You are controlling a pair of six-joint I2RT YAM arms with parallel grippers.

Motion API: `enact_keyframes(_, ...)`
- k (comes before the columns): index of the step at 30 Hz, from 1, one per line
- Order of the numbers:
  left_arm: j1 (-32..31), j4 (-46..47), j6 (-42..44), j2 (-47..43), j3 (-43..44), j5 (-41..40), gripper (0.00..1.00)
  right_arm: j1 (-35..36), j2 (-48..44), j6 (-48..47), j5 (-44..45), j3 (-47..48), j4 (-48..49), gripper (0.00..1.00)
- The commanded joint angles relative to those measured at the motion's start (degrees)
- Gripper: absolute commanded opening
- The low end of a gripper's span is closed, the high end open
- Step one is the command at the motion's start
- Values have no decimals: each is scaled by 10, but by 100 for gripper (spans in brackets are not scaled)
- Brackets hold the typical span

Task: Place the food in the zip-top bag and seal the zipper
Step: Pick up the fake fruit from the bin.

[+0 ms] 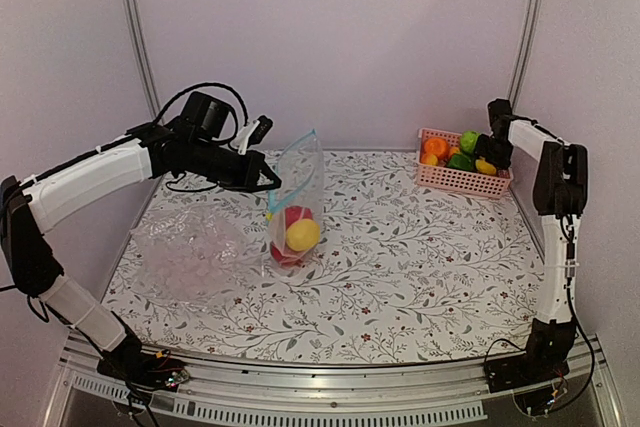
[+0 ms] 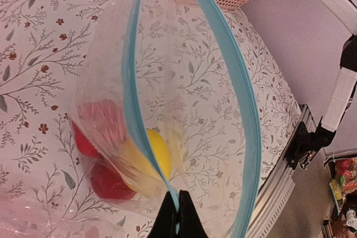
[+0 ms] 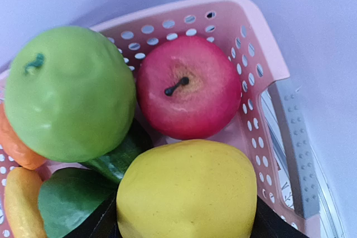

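The task is partly done, by the look of it. The zip-top bag [image 1: 295,197] stands near the middle of the floral worktop [image 1: 420,257] with its mouth gaping upward. The left end effector [image 2: 177,204] has its fingers pinched narrow on the near end of the blue-teal zipper [image 2: 248,110], and this holds the mouth edge up. Inside the bag, at the bottom, lie a yellow fruit [image 1: 303,235] and at least two red pieces [image 2: 109,182], so some food is already loaded. More is still waiting in the pink lattice basket [image 1: 455,179] at the far right corner, well apart from the bag. There the right wrist view shows a green apple [image 3: 70,93], a red apple [image 3: 187,90], a dark green vegetable, something orange and a large yellow piece [image 3: 187,193]. The right end effector [image 1: 490,155] is down in that basket with its dark fingers flanking the large yellow piece. The fingers are cropped at the bottom edge of the frame, so I cannot tell whether they have clamped it or only straddle it. Still to do, as I judge it, are carrying the remaining items across into the open mouth and then pressing the zipper closed along its length. The zipper is plainly unsealed, its two strips bowed well apart. A second sheet of crinkled clear plastic [image 1: 190,252] lies on the left of the worktop, beside the bag.
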Motion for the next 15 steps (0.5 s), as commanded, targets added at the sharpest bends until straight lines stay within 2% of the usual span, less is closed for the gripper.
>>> enact_keyframes(1, 7, -11, 4, -4, -2, 6, 0, -2, -72, 2, -10, -20, 21, 56)
enact_keyframes(9, 7, -10, 2, -8, -3, 7, 0, -2, -130, -4, -37, -72, 37, 55)
enact_keyframes(15, 7, -7, 0, -12, -5, 8, 0, -1, -226, -4, -75, -156, 71, 55)
